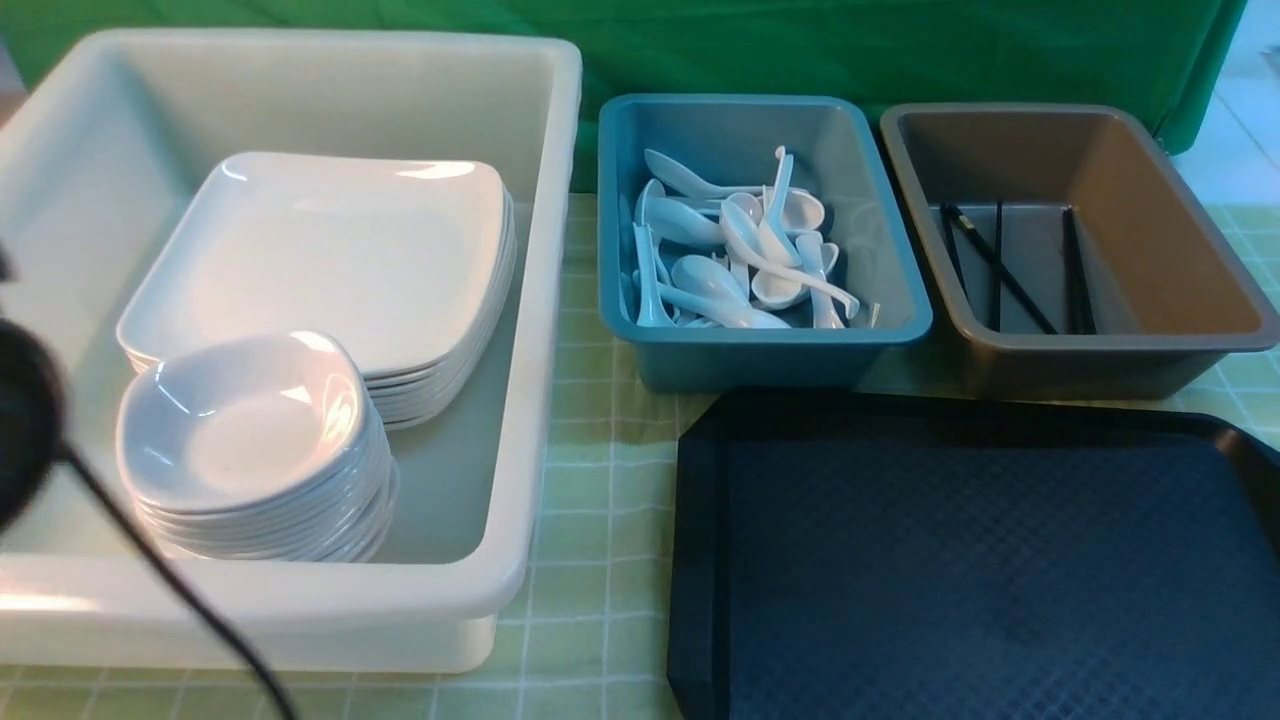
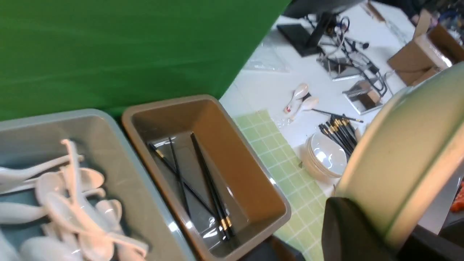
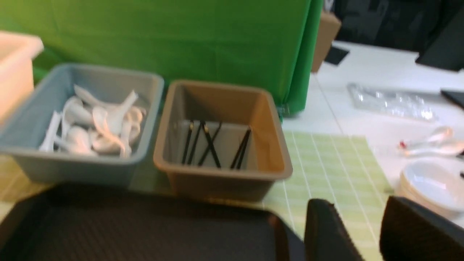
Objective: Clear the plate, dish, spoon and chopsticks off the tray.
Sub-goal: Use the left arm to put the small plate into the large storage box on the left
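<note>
The tray sits at 5 o'clock in my front view, and I see nothing on its diamond-textured floor. So there are still things left to fetch.

A plate tops a stack at 10 o'clock inside the white bin. A dish caps a second stack touching that one's near side. At 12 o'clock from the tray's left half, the teal bin holds a heap where no single spoon stands out. The chopsticks lie in the brown bin, long axes mostly running 12 to 6, one crossing askew.

My right pincer is spread with nothing between its fingers. It looks nearer the tray, with the brown bin at about 11 o'clock ahead of it. My left pincer is pressed together. A pale curved edge looms beside it, and that is pinched, not merely close.

The surface wears a green check mat, with a green backdrop behind. I judge the job still under way.
</note>
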Controlling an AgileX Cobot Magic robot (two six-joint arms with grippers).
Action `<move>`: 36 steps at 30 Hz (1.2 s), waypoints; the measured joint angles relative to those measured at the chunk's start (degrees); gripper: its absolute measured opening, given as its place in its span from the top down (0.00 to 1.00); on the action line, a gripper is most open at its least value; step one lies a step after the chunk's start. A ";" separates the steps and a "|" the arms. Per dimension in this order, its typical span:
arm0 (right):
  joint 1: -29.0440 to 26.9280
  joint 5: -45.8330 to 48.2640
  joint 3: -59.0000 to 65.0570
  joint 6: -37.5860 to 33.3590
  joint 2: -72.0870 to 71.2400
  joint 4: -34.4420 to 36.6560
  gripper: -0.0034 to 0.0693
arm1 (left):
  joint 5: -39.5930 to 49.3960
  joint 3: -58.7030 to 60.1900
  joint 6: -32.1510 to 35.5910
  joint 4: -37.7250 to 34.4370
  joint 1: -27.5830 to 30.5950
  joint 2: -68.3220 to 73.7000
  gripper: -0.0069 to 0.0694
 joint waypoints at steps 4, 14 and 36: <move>0.00 -2.14 0.38 0.00 0.00 0.00 0.64 | 0.18 21.69 3.56 1.75 2.29 -10.27 0.91; 0.00 -4.98 0.42 0.00 0.00 0.00 0.64 | 0.94 56.63 1.59 18.28 14.33 -27.40 0.91; 0.00 -8.04 0.42 0.00 0.00 0.00 0.63 | -19.53 101.04 1.51 3.84 33.63 -41.66 0.90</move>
